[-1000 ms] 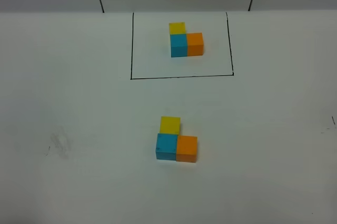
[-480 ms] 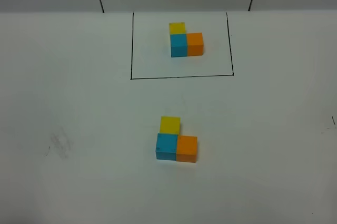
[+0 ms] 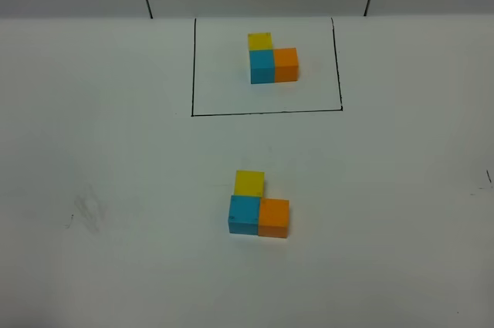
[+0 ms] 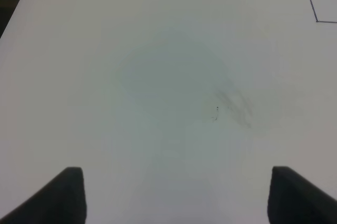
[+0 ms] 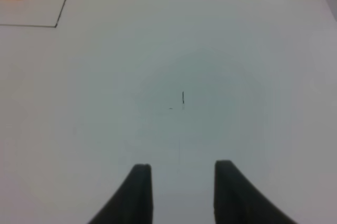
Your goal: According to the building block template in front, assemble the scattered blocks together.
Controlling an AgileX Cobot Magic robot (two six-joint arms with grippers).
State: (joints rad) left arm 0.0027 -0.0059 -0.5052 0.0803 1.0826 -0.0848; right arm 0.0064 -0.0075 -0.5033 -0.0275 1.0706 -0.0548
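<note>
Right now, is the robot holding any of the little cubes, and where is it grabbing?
Nothing is held. The left gripper is open over bare table, the right gripper empty, away from the cubes.

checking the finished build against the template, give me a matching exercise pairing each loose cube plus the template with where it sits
Column one:
1. yellow cube
2. sky-blue cube
3. orange cube
4. building block template

Column two:
a. inside the black drawn rectangle, at the far side of the table
b. corner of the near L, touching both other loose cubes
c. right end of the near L
d. far end of the near L, behind the sky-blue one

Pairs: 1-d, 2-b, 3-c, 4-a
</note>
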